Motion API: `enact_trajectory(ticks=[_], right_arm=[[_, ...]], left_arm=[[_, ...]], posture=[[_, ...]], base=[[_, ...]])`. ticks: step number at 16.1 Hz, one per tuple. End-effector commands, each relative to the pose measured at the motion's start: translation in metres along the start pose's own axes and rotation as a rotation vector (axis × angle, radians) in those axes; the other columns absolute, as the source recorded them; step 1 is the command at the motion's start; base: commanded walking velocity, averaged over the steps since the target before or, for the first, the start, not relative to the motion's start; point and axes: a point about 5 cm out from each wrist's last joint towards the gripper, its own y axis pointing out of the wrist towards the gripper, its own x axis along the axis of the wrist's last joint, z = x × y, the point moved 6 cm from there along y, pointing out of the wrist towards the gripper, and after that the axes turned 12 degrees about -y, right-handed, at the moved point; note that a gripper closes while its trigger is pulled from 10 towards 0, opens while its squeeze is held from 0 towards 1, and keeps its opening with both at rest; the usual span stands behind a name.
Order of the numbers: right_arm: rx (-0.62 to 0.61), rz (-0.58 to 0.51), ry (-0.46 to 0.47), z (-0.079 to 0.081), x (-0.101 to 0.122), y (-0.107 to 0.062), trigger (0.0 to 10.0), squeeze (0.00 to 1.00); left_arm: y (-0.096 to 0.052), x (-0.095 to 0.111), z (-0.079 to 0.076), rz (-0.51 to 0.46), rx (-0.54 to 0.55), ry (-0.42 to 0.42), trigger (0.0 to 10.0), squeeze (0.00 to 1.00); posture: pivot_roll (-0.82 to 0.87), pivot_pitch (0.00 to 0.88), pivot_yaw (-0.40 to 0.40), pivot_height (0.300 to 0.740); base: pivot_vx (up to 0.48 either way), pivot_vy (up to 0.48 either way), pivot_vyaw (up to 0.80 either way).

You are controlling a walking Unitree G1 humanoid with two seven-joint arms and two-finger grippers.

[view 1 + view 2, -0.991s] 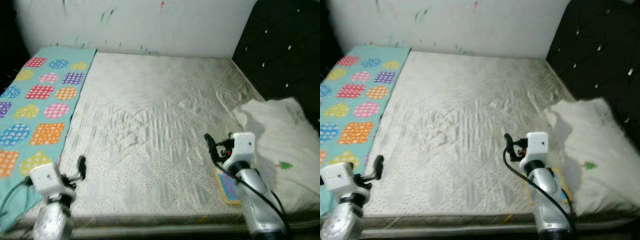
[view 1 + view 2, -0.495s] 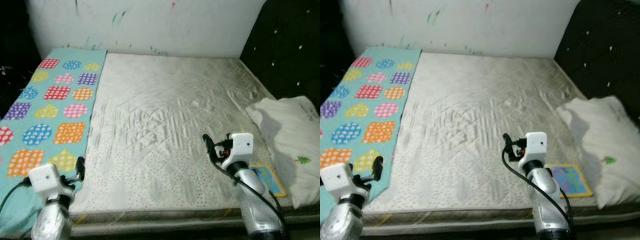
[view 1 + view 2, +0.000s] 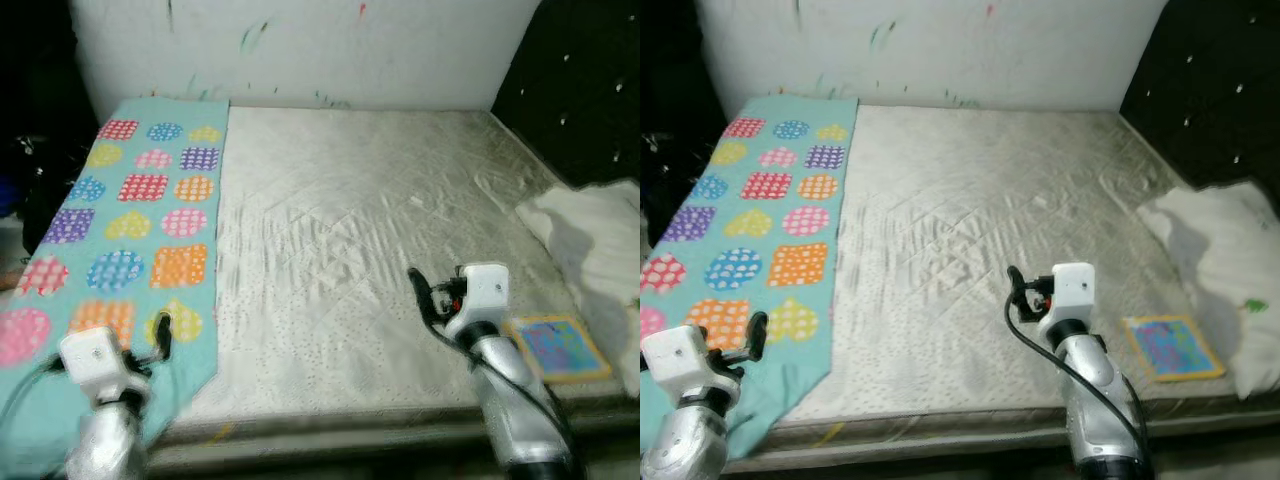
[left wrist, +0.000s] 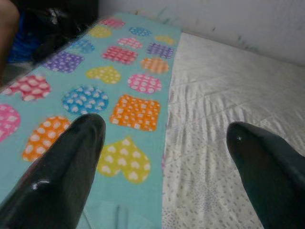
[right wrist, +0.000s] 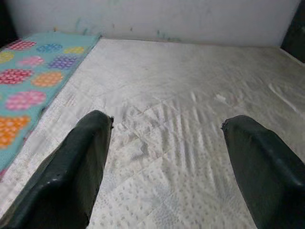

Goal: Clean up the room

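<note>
a wide bare mattress with a quilted off-white cover (image 3: 970,260) lies against a pale wall marked with small paint smudges (image 3: 940,45), its far edge along that wall. a turquoise blanket printed with dotted hearts, squares and circles in pink, orange, purple and yellow (image 3: 750,240) covers the mattress's left edge from the far left corner down to the near left corner, where its end hangs over the front edge. near the near right corner, flat on the mattress, lies a thin square picture book with a yellow border and a blue cover (image 3: 1171,347). just beside it, along the right edge, a rumpled white pillow with a small green mark (image 3: 1230,270) rests against a dark padded headboard with buttons (image 3: 1210,90).

the left gripper (image 4: 162,143) hovers above the near left corner, over the blanket's lower hearts, its two black fingers (image 4: 62,167) spread wide apart and grasping nothing. the right gripper (image 5: 164,138) is held above the near middle of the mattress, well left of the book, fingers (image 5: 76,167) likewise released and empty, pointing toward the far wall.
</note>
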Motion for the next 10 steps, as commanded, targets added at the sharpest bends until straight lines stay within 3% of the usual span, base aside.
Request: enact_trajectory(ticks=[1,10], right_arm=[[0.003,-0.006,0.005,0.0012,0.0025,0.0013,10.0,0.00],[0.011,-0.011,0.006,0.0034,0.0041,0.0040,10.0,0.00]], left_arm=[[0.0001,0.0023,0.0054,0.000,0.015,0.017,10.0,0.00],[0.0025,0.0018,0.0049,0.000,0.014,0.021,10.0,0.00]], posture=[[-0.03,0.026,-0.062,0.740],[-0.03,0.016,-0.062,0.740]], base=[[0.000,0.480,0.00],[0.000,0.480,0.00]])
